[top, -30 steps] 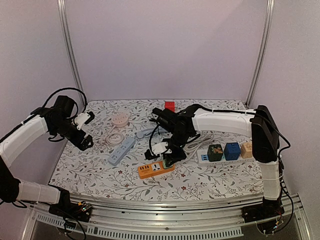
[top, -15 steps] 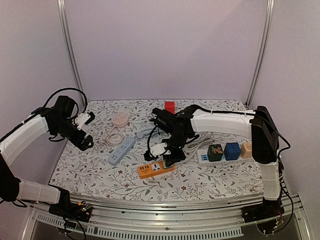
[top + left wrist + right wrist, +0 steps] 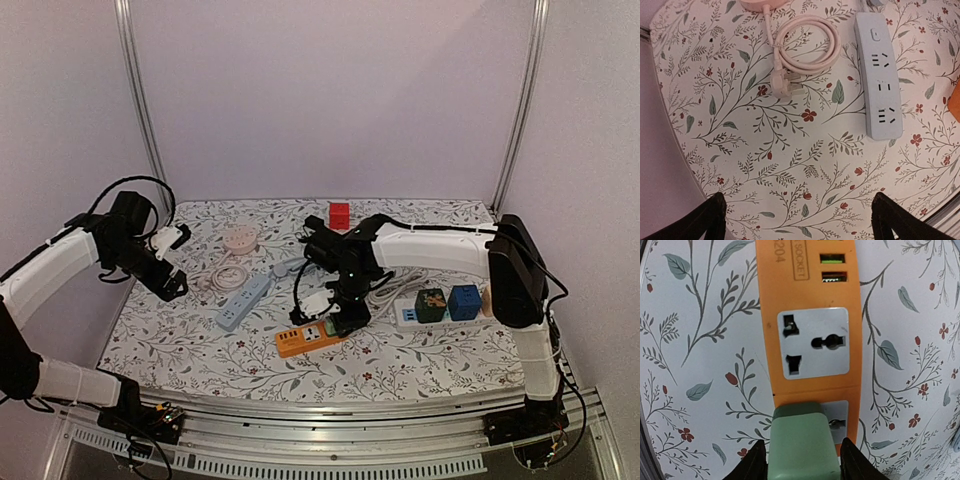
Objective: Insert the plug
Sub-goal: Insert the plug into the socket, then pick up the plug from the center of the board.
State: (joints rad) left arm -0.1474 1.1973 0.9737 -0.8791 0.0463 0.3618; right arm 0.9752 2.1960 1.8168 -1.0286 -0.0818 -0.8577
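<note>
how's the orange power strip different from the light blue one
The orange power strip has USB ports and grey universal sockets set into it; the light blue power strip has plain slots cut straight into its face. The orange one has a green plug sitting at one socket; the blue one's sockets are all empty. Both lie flat on the flowered tablecloth.

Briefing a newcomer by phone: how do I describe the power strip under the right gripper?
On the floral table, look near the front middle, under the right gripper. The power strip there is bright orange with a white socket; its neighbours are a pale blue strip on the left and a white strip carrying coloured cubes.
</note>
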